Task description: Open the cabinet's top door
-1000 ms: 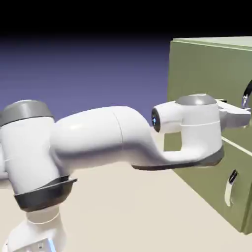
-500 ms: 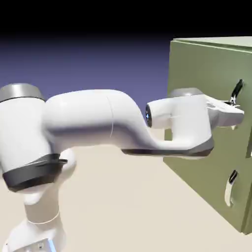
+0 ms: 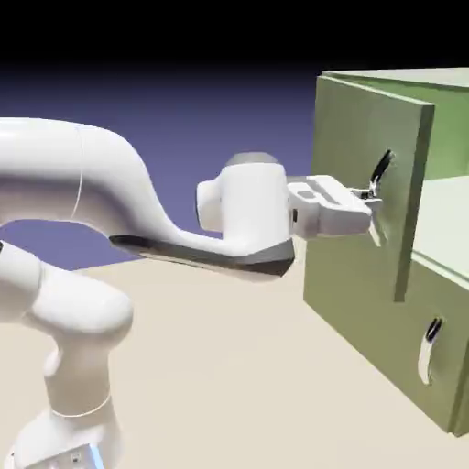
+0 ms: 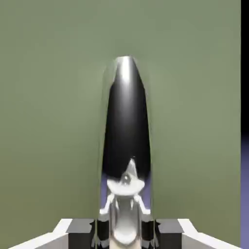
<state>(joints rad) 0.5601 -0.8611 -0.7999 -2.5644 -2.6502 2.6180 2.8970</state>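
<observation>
The olive-green cabinet (image 3: 449, 110) fills the exterior view's right side. Its top door (image 3: 353, 156) stands partly swung out from the body, showing a pale gap behind its right edge. My gripper (image 3: 374, 200) is shut on the top door's curved black-and-white handle (image 3: 380, 169). In the hand view the handle (image 4: 125, 131) rises large and glossy between my two fingertips (image 4: 82, 232), against the flat green door panel (image 4: 48, 97). The shorter lower panel (image 3: 385, 321) stays closed, its own handle (image 3: 428, 346) untouched.
The white arm (image 3: 101, 197) stretches from the lower left across to the cabinet, above the beige table (image 3: 238, 385). A strip of the blue-violet backdrop (image 4: 244, 189) shows past the door's edge in the hand view.
The gripper shut on the top door's handle and drew back to the left, swinging the door out from the cabinet. The arm's elbow folded back toward the left.
</observation>
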